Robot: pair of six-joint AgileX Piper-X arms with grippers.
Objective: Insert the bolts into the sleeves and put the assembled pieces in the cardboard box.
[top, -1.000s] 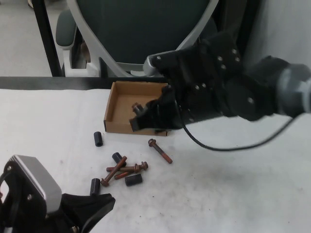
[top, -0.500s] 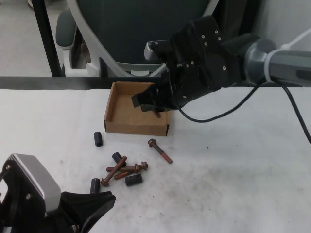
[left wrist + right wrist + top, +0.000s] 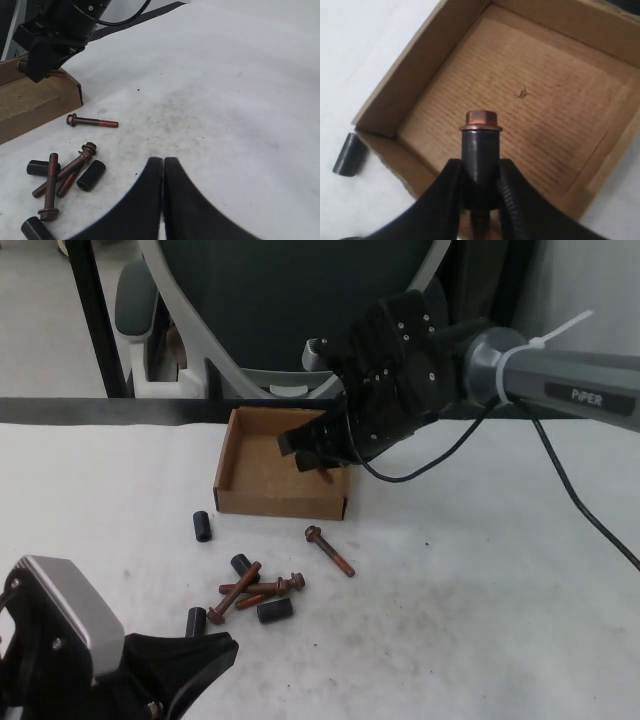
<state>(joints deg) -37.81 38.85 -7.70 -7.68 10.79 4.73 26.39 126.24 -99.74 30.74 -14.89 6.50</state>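
My right gripper (image 3: 480,167) is shut on an assembled piece (image 3: 480,152), a black sleeve with a copper bolt head sticking out of its end. It hangs over the open cardboard box (image 3: 535,95), apart from the box floor. From the high view the right gripper (image 3: 305,452) is above the box's right half (image 3: 255,465), with the bolt's tip (image 3: 323,475) showing below it. My left gripper (image 3: 163,162) is shut with nothing in it, raised over the bench's front left (image 3: 195,660), short of the loose parts.
A lone bolt (image 3: 330,551) lies in front of the box. A cluster of bolts (image 3: 255,588) and black sleeves (image 3: 274,611) lies nearer me. One sleeve (image 3: 202,527) sits by the box's left front corner. An office chair (image 3: 290,300) stands behind the bench.
The right arm has carried the assembled piece from the box's front wall back and slightly right over the box. The left arm has stayed still.
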